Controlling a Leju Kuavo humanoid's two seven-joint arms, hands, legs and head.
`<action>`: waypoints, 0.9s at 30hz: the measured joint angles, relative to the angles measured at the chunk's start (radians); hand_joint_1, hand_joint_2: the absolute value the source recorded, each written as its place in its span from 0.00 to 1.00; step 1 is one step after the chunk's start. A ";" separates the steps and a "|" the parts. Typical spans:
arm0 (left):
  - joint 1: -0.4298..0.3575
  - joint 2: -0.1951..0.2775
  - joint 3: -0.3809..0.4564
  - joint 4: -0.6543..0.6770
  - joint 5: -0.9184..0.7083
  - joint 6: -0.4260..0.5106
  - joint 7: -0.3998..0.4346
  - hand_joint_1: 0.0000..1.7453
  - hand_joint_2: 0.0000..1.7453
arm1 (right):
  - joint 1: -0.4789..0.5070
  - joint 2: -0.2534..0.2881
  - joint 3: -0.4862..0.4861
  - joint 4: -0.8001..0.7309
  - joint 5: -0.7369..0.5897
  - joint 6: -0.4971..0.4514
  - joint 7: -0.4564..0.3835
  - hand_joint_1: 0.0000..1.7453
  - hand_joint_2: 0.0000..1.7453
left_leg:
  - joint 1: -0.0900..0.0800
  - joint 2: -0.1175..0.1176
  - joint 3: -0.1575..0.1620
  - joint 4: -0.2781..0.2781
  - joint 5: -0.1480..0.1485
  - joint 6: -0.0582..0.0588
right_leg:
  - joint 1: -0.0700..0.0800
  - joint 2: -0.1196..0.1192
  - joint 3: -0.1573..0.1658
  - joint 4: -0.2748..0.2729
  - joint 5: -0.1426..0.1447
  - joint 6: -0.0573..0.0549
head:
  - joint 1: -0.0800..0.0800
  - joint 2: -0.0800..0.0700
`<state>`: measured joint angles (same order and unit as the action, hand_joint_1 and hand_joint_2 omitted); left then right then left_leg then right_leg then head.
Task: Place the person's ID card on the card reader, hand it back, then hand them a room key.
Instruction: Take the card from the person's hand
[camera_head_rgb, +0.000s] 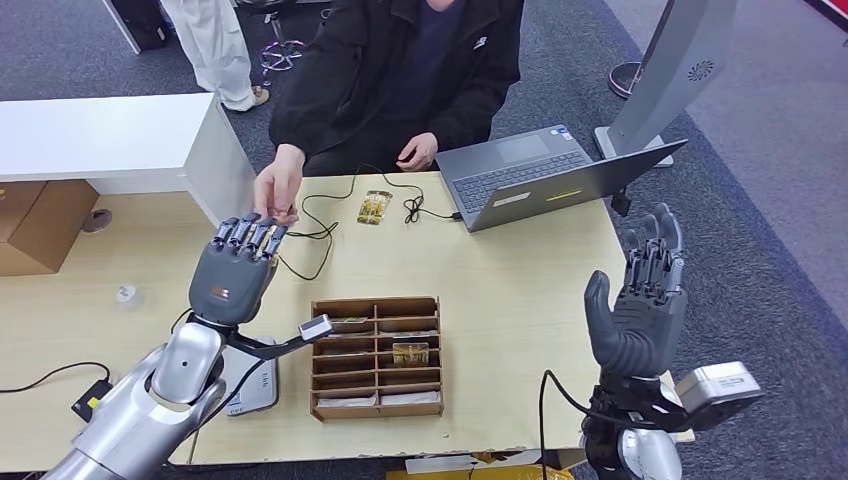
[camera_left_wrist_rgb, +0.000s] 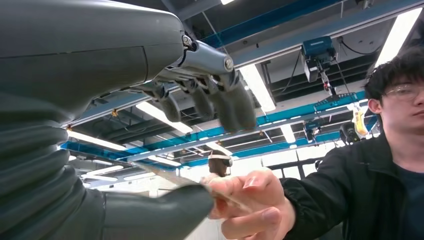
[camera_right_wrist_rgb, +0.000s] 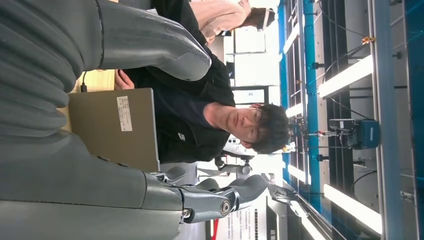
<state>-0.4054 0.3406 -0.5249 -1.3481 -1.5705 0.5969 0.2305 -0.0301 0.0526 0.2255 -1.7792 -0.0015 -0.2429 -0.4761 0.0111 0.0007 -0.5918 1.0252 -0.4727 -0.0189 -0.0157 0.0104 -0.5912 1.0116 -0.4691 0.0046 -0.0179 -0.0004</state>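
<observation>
Left hand (camera_head_rgb: 235, 270) reaches forward, fingers bent; right hand (camera_head_rgb: 640, 300) is raised upright, open, fingers apart.

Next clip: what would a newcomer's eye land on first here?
The robot's left hand reaching over the table to meet the person's hand, a thin card between them. Next, the right hand raised with fingers apart at the table's right end, then the wooden tray of compartments and the open laptop.

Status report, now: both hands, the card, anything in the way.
Left hand raised to the person's hand, thin card between them; whose grip, unclear. Right hand open, upright, holding nothing. Black cable loops on the wooden table below the handover.
</observation>
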 joint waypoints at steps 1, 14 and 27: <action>0.000 -0.002 0.000 0.000 0.000 0.000 -0.001 1.00 1.00 | 0.000 0.000 0.000 0.000 0.000 0.000 0.000 0.00 1.00 | 0.000 0.000 0.000 0.000 0.000 0.000 | 0.000 0.000 0.000 0.000 0.000 0.000 | 0.000 0.000; 0.001 -0.024 0.000 -0.002 0.000 0.013 -0.022 1.00 1.00 | 0.001 0.000 0.000 0.000 -0.003 -0.001 -0.003 0.00 1.00 | 0.000 0.000 0.000 0.000 0.000 0.000 | 0.000 0.000 0.000 0.000 0.000 0.000 | 0.000 0.000; 0.021 -0.023 0.001 -0.042 0.000 0.067 0.015 1.00 1.00 | 0.009 0.000 0.000 0.000 -0.005 -0.003 -0.003 0.00 1.00 | 0.000 0.000 0.000 0.000 0.000 0.000 | 0.000 0.000 0.000 0.000 0.000 0.000 | 0.000 0.000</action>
<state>-0.3846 0.3171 -0.5242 -1.3896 -1.5702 0.6641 0.2455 -0.0216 0.0526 0.2255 -1.7793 -0.0065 -0.2460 -0.4791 0.0111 0.0006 -0.5919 1.0252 -0.4728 -0.0189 -0.0157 0.0103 -0.5911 1.0116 -0.4692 0.0046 -0.0180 -0.0004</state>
